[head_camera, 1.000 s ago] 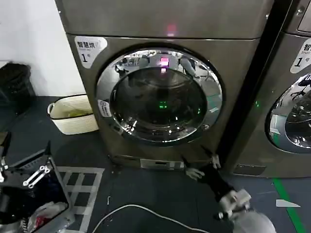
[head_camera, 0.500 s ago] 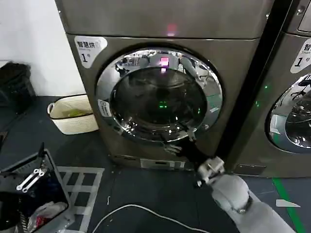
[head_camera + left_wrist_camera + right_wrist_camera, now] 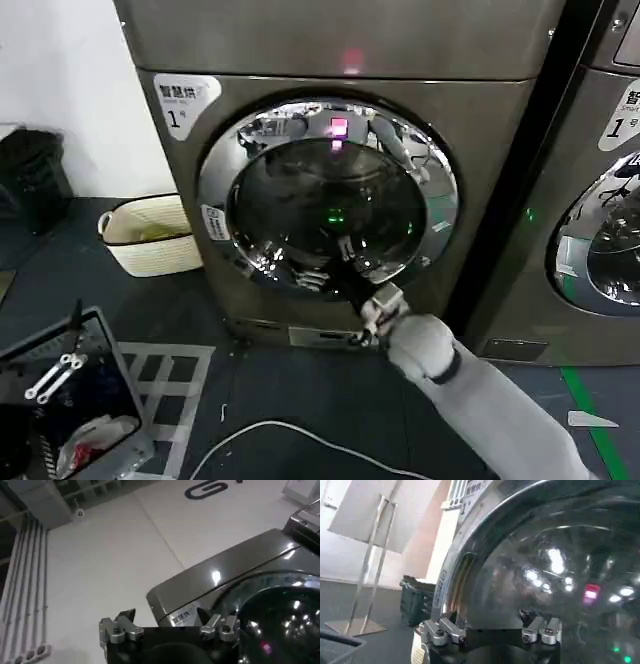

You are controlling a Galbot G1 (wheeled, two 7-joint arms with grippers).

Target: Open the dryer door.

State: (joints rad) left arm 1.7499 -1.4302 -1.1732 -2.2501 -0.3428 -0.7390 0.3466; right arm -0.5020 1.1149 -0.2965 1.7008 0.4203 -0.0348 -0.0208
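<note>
The left claw (image 3: 50, 375) waits low by the floor, fingers spread and empty. The right claw (image 3: 335, 262) now hovers at the lower part of the dryer door (image 3: 328, 195), fingers apart and holding nothing; it has climbed from the floor, likely seeking the rim. The door sits shut on the dryer (image 3: 480, 150).

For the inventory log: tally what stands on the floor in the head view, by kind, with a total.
Front-loading machines: 2, the dryer and a second machine
Baskets: 3, a cream basket, a dark basket and a grey basket
Cables: 1, a white cable
Total: 6
</note>
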